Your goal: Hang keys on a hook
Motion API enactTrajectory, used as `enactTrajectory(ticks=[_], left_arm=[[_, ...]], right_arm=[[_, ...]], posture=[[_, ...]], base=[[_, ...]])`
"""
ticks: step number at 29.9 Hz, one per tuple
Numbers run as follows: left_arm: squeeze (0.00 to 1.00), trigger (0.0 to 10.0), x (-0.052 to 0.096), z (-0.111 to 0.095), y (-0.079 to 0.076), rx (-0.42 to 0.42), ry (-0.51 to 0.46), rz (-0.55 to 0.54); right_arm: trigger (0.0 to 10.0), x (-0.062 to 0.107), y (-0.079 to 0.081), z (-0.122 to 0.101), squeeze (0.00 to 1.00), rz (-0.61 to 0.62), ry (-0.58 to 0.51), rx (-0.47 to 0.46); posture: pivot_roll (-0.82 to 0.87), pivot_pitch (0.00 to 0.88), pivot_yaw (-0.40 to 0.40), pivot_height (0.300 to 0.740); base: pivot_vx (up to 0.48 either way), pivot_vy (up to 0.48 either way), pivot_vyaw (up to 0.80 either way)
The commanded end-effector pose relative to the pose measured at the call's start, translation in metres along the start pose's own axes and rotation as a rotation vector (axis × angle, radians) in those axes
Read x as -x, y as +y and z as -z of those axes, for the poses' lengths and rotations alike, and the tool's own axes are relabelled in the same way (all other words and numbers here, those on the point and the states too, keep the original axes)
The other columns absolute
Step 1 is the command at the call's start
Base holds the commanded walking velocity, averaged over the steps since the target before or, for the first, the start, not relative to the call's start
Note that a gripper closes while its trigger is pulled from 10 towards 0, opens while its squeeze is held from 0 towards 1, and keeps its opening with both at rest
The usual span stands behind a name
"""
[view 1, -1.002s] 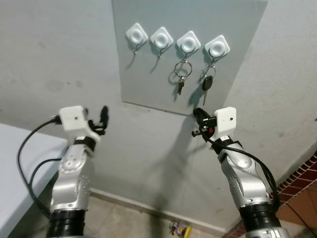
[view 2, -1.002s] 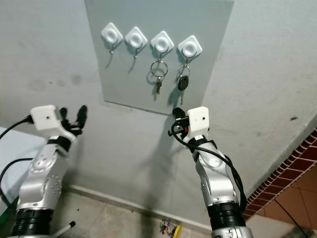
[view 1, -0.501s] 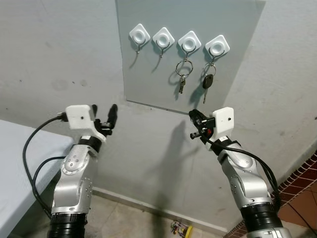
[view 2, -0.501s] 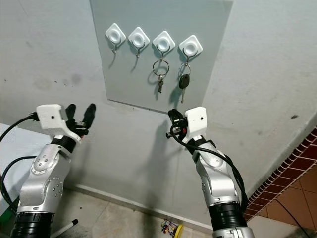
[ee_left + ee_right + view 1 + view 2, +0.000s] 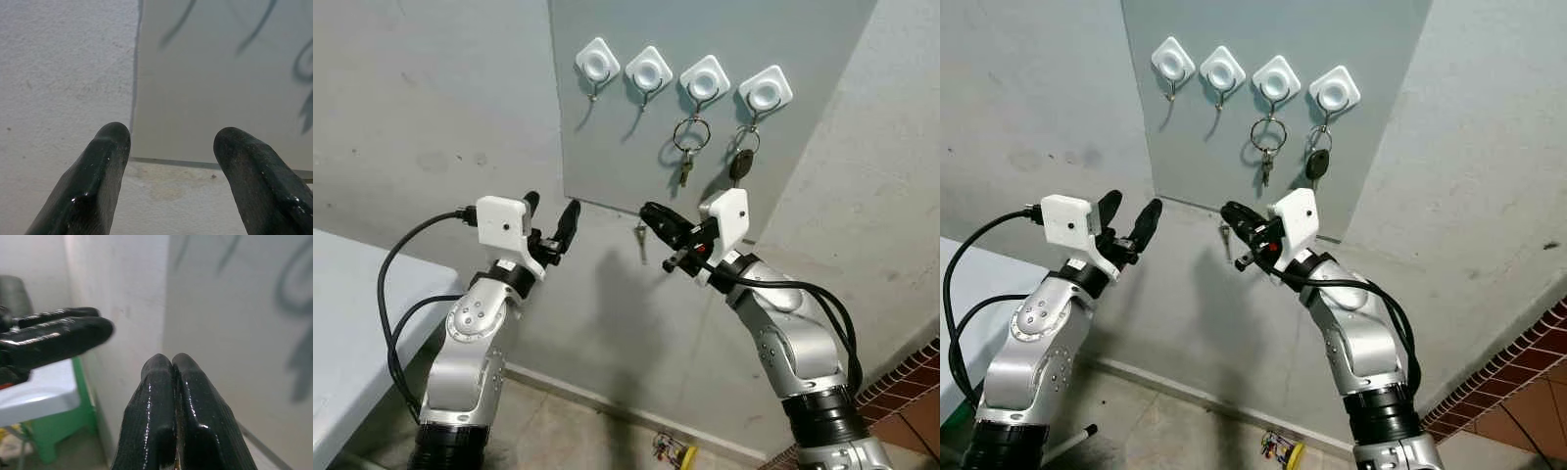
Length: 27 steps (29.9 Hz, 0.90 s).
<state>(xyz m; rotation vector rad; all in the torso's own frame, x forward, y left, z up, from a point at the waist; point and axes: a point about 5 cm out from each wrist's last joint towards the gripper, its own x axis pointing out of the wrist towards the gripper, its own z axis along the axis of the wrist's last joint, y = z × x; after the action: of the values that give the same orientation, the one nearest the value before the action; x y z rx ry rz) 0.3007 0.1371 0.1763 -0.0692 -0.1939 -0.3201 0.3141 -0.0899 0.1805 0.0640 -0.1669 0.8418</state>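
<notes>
below the hooks (image 5: 706, 76), left gripper (image 5: 550, 221) fingers apart, right gripper (image 5: 172, 363) fingers pinched together — small key (image 5: 641, 236) dangling

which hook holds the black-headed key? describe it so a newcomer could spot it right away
On the wall is a grey panel with a row of four white diamond-shaped hooks along its top. The hook you want is at the robot's right end of that row. Its neighbour carries a bare ring with a small metal key, while this one holds the key with the black head.

Small floor object (image 5: 672, 452) too small
</notes>
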Motion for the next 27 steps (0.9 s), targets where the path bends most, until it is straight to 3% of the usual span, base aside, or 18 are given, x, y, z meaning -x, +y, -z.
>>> enactTrajectory(ticks=[1,21,27], left_arm=[[0.00,10.0,0.000,-0.005,-0.003,-0.010,-0.011,0.022],[0.00,10.0,-0.003,-0.022,-0.006,-0.010,-0.051,0.034],[0.00,10.0,-0.003,-0.023,-0.008,0.000,-0.054,0.045]], right_arm=[[10.0,-0.007,0.008,-0.016,0.00,-0.057,-0.059,0.007],[10.0,-0.029,0.005,-0.059,0.00,-0.014,-0.234,-0.022],[10.0,-0.046,0.006,-0.073,0.00,-0.004,-0.287,-0.012]], posture=[[-0.10,0.010,-0.029,0.740],[-0.09,0.000,-0.035,0.740],[-0.08,0.000,-0.035,0.740]], base=[[0.000,0.000,0.00],[0.000,0.000,0.00],[0.000,0.000,0.00]])
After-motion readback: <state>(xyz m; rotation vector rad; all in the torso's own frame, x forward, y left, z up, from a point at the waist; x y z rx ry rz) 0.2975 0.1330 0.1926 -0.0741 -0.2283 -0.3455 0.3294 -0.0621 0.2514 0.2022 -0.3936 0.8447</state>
